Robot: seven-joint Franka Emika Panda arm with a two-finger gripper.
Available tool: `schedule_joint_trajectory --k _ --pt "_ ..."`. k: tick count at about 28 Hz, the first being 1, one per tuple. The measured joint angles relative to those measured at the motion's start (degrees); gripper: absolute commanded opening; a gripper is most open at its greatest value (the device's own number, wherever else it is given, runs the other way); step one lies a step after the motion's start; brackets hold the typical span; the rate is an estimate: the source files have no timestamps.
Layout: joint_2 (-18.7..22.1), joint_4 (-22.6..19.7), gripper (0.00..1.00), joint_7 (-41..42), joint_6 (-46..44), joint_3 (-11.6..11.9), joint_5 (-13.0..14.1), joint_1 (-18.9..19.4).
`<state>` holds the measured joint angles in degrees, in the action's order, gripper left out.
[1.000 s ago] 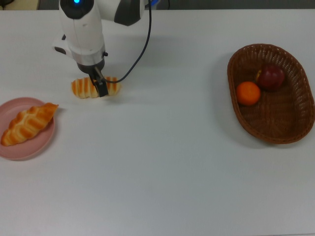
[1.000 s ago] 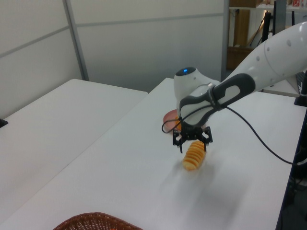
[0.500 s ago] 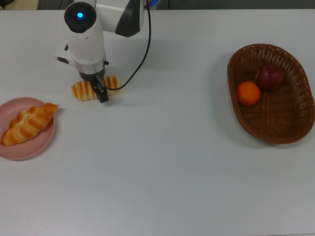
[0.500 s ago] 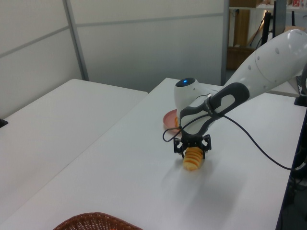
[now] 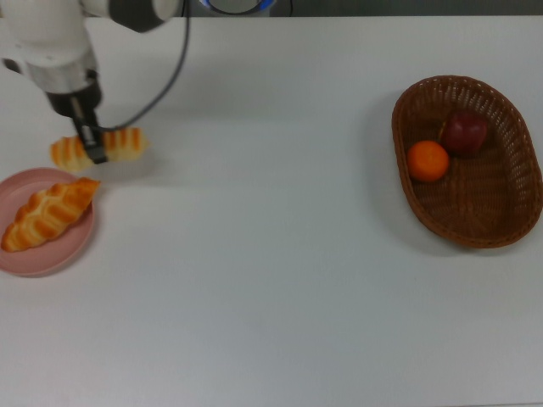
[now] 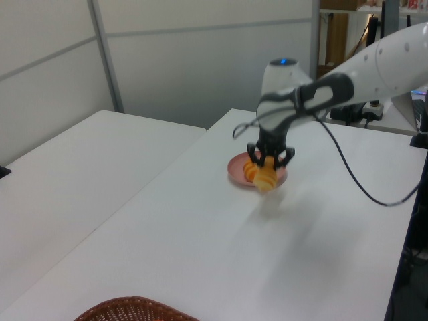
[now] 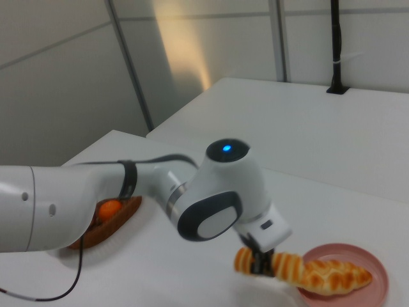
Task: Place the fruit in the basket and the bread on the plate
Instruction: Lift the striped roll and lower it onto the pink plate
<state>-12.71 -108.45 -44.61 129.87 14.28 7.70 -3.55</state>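
My gripper is shut on the ridged roll and holds it in the air beside the pink plate. The braided loaf lies on that plate at the top view's left. The wicker basket stands at the top view's right and holds the orange and the dark red apple.
A black cable trails from the arm over the white table. A second white table stands alongside in the left view. Wall panels and a black post lie behind.
The gripper has lifted the ridged roll off the table and carried it toward the top view's left, up beside the plate. The fruit and the braided loaf have not moved.
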Motion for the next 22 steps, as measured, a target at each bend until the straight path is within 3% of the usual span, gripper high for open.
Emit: schedule_joint_trajectory --k 7,14,16,17,18,19,22 --pt "-3.2 9.5 0.0 1.6 -2.8 1.8 5.0 -4.6" --pt "-13.7 16.7 0.0 1.6 -3.1 1.7 5.4 -7.1" --pt "-16.9 18.4 0.24 1.6 -3.1 1.7 5.5 -7.4" --pt "-17.9 19.0 0.52 1.5 -3.1 1.7 5.5 -7.4" --pt "-18.8 19.5 0.89 1.5 -3.1 1.7 5.5 -7.5" --pt "-19.5 19.9 1.0 1.4 -3.1 1.7 5.5 -7.5" --pt "-20.8 20.9 1.0 1.4 -3.1 1.5 5.5 -7.3"
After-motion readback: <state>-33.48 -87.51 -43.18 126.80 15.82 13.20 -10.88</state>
